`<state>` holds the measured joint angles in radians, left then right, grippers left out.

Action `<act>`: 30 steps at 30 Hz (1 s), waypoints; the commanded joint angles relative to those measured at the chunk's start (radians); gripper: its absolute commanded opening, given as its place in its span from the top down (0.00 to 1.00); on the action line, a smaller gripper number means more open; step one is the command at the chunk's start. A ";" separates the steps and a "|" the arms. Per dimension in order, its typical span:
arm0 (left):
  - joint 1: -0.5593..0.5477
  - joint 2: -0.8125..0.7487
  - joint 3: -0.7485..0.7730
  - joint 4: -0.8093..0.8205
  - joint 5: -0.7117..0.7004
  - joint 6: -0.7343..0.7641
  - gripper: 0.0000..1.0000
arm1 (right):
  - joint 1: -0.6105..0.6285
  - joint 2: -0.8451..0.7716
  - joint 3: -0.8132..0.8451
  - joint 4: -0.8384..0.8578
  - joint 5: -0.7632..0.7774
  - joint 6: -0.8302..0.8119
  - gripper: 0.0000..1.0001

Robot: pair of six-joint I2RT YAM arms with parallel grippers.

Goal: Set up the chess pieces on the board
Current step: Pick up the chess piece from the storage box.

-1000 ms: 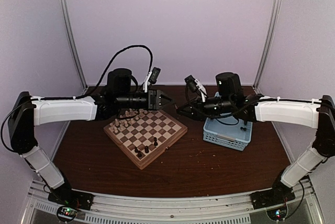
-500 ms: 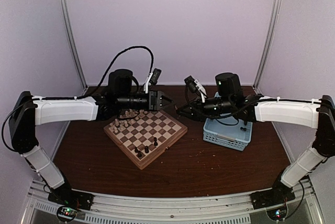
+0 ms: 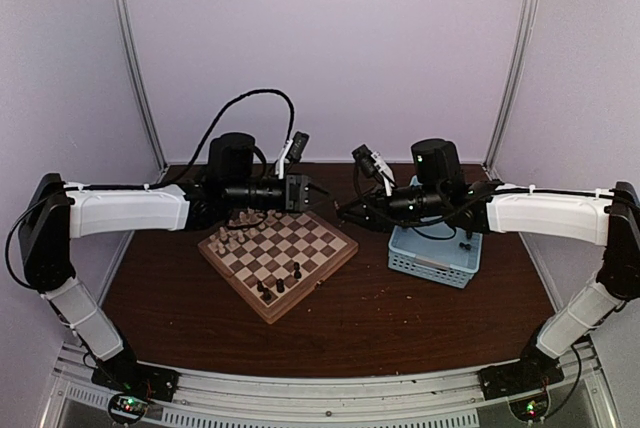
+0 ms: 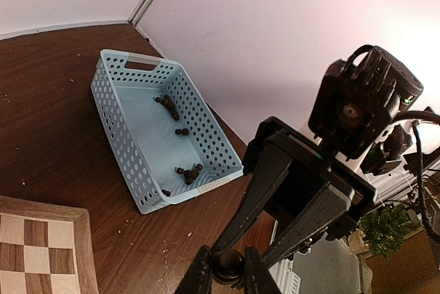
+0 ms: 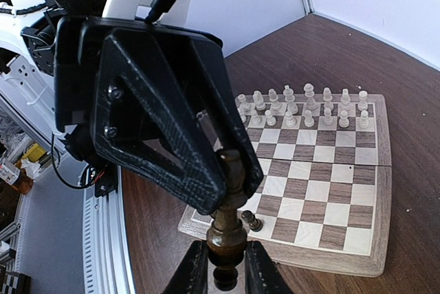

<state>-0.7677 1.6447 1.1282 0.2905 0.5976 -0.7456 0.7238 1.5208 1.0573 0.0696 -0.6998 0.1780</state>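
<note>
One dark brown chess piece point(image 5: 227, 239) pinched by right claw point(image 5: 223, 268) and left claw point(image 4: 227, 271) together, blue basket point(image 4: 124, 136) holding few dark pieces point(image 4: 187, 172)

Flat and turned cornerwise, checkered wooden board point(image 3: 300, 238) with cream chessmen point(image 5: 302, 110) ranked two rows deep along one edge, a few dark ones point(image 3: 280, 284) near the opposite edge — more dark chessmen point(image 4: 187, 172) loose in a blue basket point(image 4: 124, 129) — and one dark piece point(image 5: 227, 235) in mid-air, clamped head and base.
</note>
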 commanded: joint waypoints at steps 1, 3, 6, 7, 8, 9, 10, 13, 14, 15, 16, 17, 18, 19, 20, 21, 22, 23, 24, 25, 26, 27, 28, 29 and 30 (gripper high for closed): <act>-0.004 0.004 0.031 0.049 0.006 0.006 0.87 | 0.008 -0.011 0.015 0.002 0.011 -0.015 0.77; -0.003 -0.003 0.029 0.049 0.003 0.007 0.88 | 0.008 -0.018 0.007 0.013 0.025 -0.015 0.75; -0.003 -0.012 0.028 0.046 -0.001 0.012 0.90 | 0.008 -0.035 -0.020 0.050 0.049 -0.010 0.68; -0.004 -0.017 0.028 0.046 -0.002 0.014 0.90 | 0.007 -0.039 -0.026 0.058 0.054 -0.008 0.67; -0.003 -0.020 0.028 0.044 -0.004 0.014 0.90 | 0.008 -0.041 -0.030 0.062 0.057 -0.005 0.65; -0.004 -0.022 0.027 0.044 -0.005 0.015 0.91 | 0.008 -0.043 -0.032 0.063 0.060 -0.006 0.64; -0.004 -0.028 0.027 0.044 -0.006 0.015 0.91 | 0.007 -0.045 -0.035 0.065 0.063 -0.005 0.62; -0.004 -0.036 0.023 0.046 -0.013 0.012 0.91 | 0.008 -0.058 -0.054 0.081 0.083 0.004 0.55; -0.004 -0.039 0.020 0.049 -0.019 0.007 0.90 | 0.008 -0.067 -0.070 0.100 0.097 0.014 0.53; -0.003 -0.042 0.016 0.057 -0.025 -0.004 0.90 | 0.008 -0.085 -0.090 0.129 0.115 0.024 0.51; -0.001 -0.046 0.010 0.071 -0.028 -0.015 0.90 | 0.008 -0.099 -0.111 0.164 0.126 0.039 0.51; 0.001 -0.048 0.005 0.089 -0.028 -0.029 0.90 | 0.009 -0.112 -0.132 0.199 0.134 0.053 0.50; 0.003 -0.049 0.003 0.101 -0.027 -0.042 0.90 | 0.009 -0.123 -0.150 0.230 0.141 0.068 0.50; 0.004 -0.050 0.004 0.113 -0.026 -0.051 0.90 | 0.009 -0.132 -0.163 0.255 0.146 0.083 0.50; 0.005 -0.053 0.005 0.122 -0.026 -0.063 0.90 | 0.009 -0.141 -0.176 0.280 0.150 0.095 0.50; 0.006 -0.054 0.006 0.127 -0.027 -0.069 0.90 | 0.010 -0.147 -0.186 0.301 0.152 0.104 0.50; 0.008 -0.053 0.012 0.130 -0.028 -0.073 0.90 | 0.015 -0.155 -0.198 0.322 0.150 0.102 0.50; 0.009 -0.051 0.017 0.130 -0.027 -0.078 0.90 | 0.026 -0.167 -0.212 0.343 0.154 0.090 0.49; 0.013 -0.051 0.023 0.131 -0.026 -0.086 0.90 | 0.036 -0.182 -0.229 0.359 0.175 0.075 0.48; 0.017 -0.049 0.027 0.137 -0.024 -0.098 0.90 | 0.048 -0.197 -0.245 0.377 0.211 0.065 0.47; 0.021 -0.047 0.030 0.147 -0.021 -0.112 0.90 | 0.053 -0.209 -0.266 0.397 0.239 0.058 0.46; 0.025 -0.047 0.032 0.163 -0.016 -0.128 0.90 | 0.056 -0.219 -0.281 0.418 0.256 0.058 0.46; 0.029 -0.045 0.035 0.178 -0.013 -0.149 0.90 | 0.058 -0.228 -0.292 0.439 0.272 0.059 0.46; 0.030 -0.045 0.038 0.193 -0.010 -0.166 0.90 | 0.058 -0.234 -0.299 0.454 0.285 0.062 0.46; 0.031 -0.042 0.042 0.208 -0.008 -0.183 0.90 | 0.058 -0.238 -0.301 0.466 0.295 0.066 0.47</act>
<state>-0.7525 1.6215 1.1301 0.3786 0.5808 -0.8509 0.7719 1.3190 0.7830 0.4133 -0.4969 0.2417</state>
